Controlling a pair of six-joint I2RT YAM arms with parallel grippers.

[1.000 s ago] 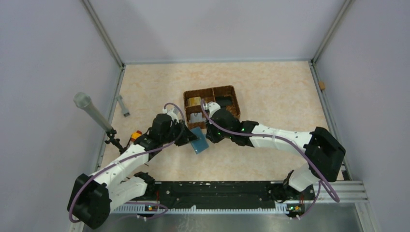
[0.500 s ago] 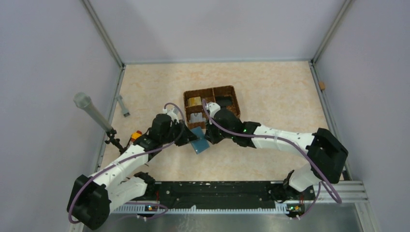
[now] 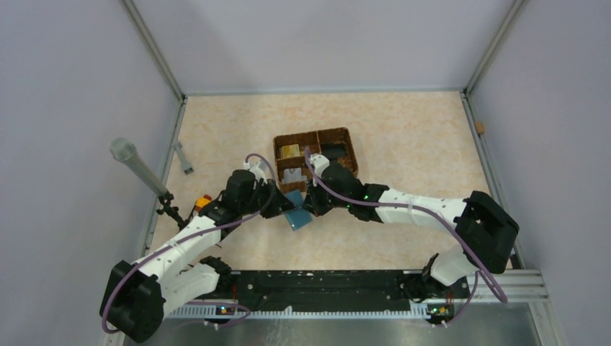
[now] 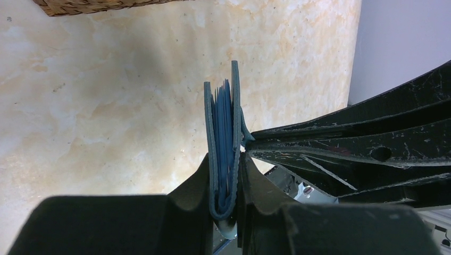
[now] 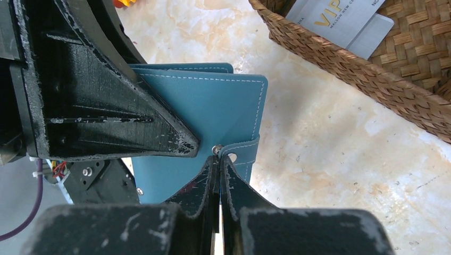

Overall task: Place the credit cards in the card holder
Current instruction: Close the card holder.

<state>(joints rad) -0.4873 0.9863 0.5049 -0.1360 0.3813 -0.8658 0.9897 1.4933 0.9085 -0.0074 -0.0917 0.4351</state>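
My left gripper (image 3: 282, 202) is shut on the folded edge of the teal card holder (image 3: 297, 216) and holds it on edge just in front of the basket. In the left wrist view the holder (image 4: 223, 122) stands upright between my fingers (image 4: 189, 186). My right gripper (image 5: 219, 158) is shut, its tips pinching the end of the holder's strap (image 5: 242, 151) beside the stud. It meets the holder from the right in the top view (image 3: 308, 205). White-grey credit cards (image 5: 340, 21) lie in the basket, and a gold one (image 3: 290, 151) lies in its back compartment.
The brown wicker basket (image 3: 339, 140) stands right behind both grippers. A yellow-and-red toy (image 3: 202, 203) sits by the left arm. A grey stick (image 3: 184, 157) and a stand with a cylinder (image 3: 137, 166) are at the left wall.
My right gripper has edged slightly left and closer onto the card holder. The left gripper and the holder have stayed in place.
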